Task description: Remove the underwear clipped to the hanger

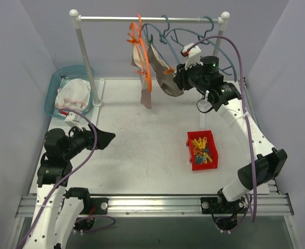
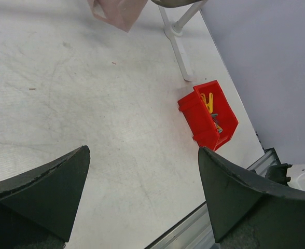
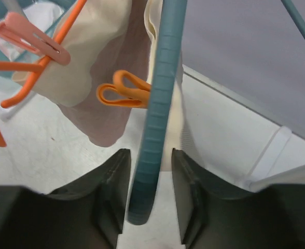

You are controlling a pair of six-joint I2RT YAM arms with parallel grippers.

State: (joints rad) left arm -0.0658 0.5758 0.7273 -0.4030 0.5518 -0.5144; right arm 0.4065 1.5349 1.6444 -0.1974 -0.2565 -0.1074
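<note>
No readable text, labels, brands, numbers or signs appear in any view.

left arm (image 1: 59, 155) folded low, near side | left tool (image 2: 142, 155) spread wide, angled downward | right arm (image 1: 235, 111) stretched far, raised | right tool (image 3: 150, 155) fingers narrowly parted

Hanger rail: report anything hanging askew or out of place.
The taupe underwear on the teal hanger hangs slanted toward the right gripper, whose fingers straddle the hanger's bar. Nothing looks spilled or damaged.
</note>
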